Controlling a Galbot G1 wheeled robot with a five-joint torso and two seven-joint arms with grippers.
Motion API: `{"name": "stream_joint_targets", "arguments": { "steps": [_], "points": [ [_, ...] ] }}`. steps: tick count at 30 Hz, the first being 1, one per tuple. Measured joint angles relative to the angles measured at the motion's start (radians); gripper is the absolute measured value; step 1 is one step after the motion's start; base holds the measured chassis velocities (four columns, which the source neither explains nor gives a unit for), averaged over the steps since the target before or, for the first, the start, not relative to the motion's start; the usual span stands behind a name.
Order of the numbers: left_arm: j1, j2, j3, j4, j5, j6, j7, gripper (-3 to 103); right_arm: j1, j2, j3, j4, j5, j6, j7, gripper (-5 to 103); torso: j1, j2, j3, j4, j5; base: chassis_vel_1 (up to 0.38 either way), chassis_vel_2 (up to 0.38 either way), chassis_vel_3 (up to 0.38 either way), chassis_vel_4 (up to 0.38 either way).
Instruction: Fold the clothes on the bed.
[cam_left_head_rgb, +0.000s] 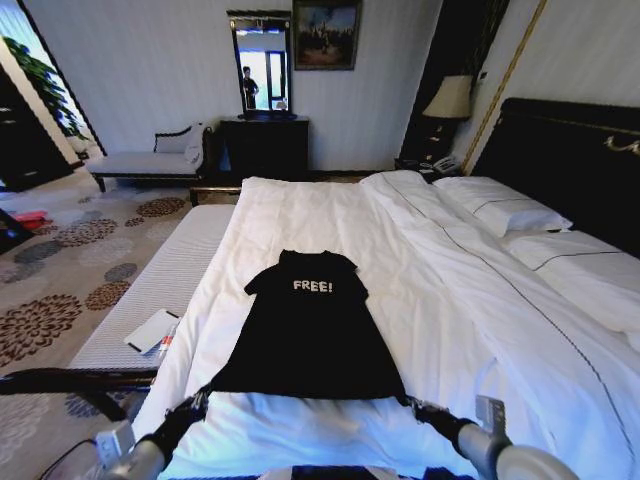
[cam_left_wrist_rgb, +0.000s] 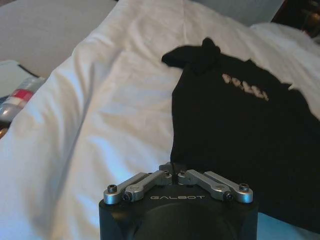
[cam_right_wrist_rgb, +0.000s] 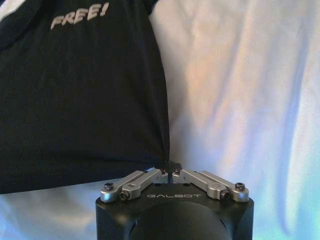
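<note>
**At the foot of the bed: both hem corners pinched**

On the bed (cam_left_head_rgb: 470, 300), the T-shirt (cam_left_head_rgb: 312, 330) lies with its hem lifted, lettering up, collar toward the far edge. Left gripper (cam_left_wrist_rgb: 173, 168) is closed on the left hem corner; right gripper (cam_right_wrist_rgb: 168, 165) is closed on the right. Bare duvet (cam_left_head_rgb: 300, 215) surrounds the shirt on all sides.

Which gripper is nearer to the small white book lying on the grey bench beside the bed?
Left. The left gripper pinches the T-shirt hem corner on the side toward the book. The right gripper pinches the opposite hem corner, across the shirt from it.
</note>
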Motion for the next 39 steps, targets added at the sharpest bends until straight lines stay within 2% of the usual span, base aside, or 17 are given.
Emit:
{"name": "stream_joint_targets", "arguments": {
  "steps": [4, 8, 12, 16, 25, 30, 31, 32, 33, 34, 35, 36, 38, 39],
  "points": [
    [0.081, -0.002, -0.028, -0.008, 0.022, -0.030, 0.005, 0, -0.014, 0.023, -0.051, -0.006, -0.052, 0.011, -0.009, 0, 0.000, 0.000, 0.000, 0.0001, 0.0001, 0.000, 0.000, 0.000, 0.000],
    [0.102, -0.002, -0.037, -0.012, 0.034, -0.044, 0.000, 0, -0.032, 0.037, -0.062, 0.000, -0.079, 0.020, -0.015, 0, 0.000, 0.000, 0.000, -0.0005, 0.0000, 0.000, 0.000, 0.000, 0.000],
    [0.130, -0.016, -0.051, -0.026, 0.035, -0.054, -0.013, 0, -0.042, 0.037, -0.064, 0.009, -0.085, 0.021, -0.016, 0, 0.000, 0.000, 0.000, 0.0000, 0.0000, 0.000, 0.000, 0.000, 0.000],
    [0.168, -0.037, -0.043, -0.033, 0.072, -0.075, -0.019, 0, -0.068, 0.036, -0.062, 0.016, -0.106, 0.023, -0.018, 0, 0.000, 0.000, 0.000, 0.0000, 0.0002, 0.000, 0.000, 0.000, 0.000],
    [0.196, -0.064, 0.002, -0.011, 0.131, -0.106, -0.025, 0, -0.072, 0.037, -0.065, 0.013, -0.120, 0.027, -0.020, 0, 0.000, 0.000, 0.000, 0.0000, 0.0001, 0.000, 0.000, 0.000, 0.000],
    [0.146, -0.076, 0.046, 0.030, 0.170, -0.108, -0.036, 0, -0.056, 0.038, -0.090, -0.004, -0.153, 0.038, -0.031, -2, 0.000, 0.000, 0.000, 0.0001, 0.0002, 0.000, 0.000, 0.000, 0.000],
    [0.133, -0.079, 0.051, 0.034, 0.179, -0.108, -0.038, -2, -0.055, 0.039, -0.092, -0.006, -0.163, 0.042, -0.036, 3, 0.000, 0.000, 0.000, 0.0001, 0.0002, 0.000, 0.000, 0.000, 0.000],
    [0.104, -0.084, 0.058, 0.039, 0.203, -0.108, -0.046, 3, -0.053, 0.040, -0.094, -0.010, -0.194, 0.059, -0.054, 8, 0.000, 0.000, 0.000, 0.0001, 0.0001, 0.000, 0.000, 0.000, 0.000],
    [0.083, -0.088, 0.062, 0.039, 0.222, -0.108, -0.051, 8, -0.053, 0.040, -0.094, -0.013, -0.223, 0.073, -0.069, 8, 0.000, 0.000, 0.000, -0.0001, 0.0000, 0.000, 0.000, 0.000, 0.000],
    [0.071, -0.090, 0.065, 0.036, 0.232, -0.105, -0.055, 8, -0.053, 0.040, -0.094, -0.013, -0.241, 0.083, -0.078, 14, 0.000, 0.000, 0.000, -0.0001, -0.0001, 0.000, 0.000, 0.000, 0.000],
    [0.064, -0.091, 0.068, 0.028, 0.237, -0.100, -0.058, 14, -0.052, 0.039, -0.094, -0.013, -0.249, 0.090, -0.083, 19, 0.000, 0.000, 0.000, -0.0002, 0.0000, 0.000, 0.000, 0.000, 0.000],
    [0.064, -0.091, 0.068, 0.028, 0.237, -0.100, -0.058, 14, -0.052, 0.039, -0.094, -0.013, -0.249, 0.090, -0.083, 19, 0.000, 0.000, 0.000, -0.0002, 0.0000, 0.000, 0.000, 0.000, 0.000],
    [0.052, -0.095, 0.071, 0.001, 0.249, -0.087, -0.067, 24, -0.049, 0.036, -0.076, 0.004, -0.245, 0.102, -0.087, 30, 0.000, 0.000, 0.000, 0.0000, 0.0003, 0.000, 0.000, 0.000, 0.000],
    [0.051, -0.095, 0.071, -0.005, 0.252, -0.085, -0.070, 30, -0.050, 0.035, -0.069, 0.009, -0.238, 0.103, -0.087, 30, 0.000, 0.000, 0.000, 0.0000, 0.0003, 0.000, 0.000, 0.000, 0.000]
  ]
}}
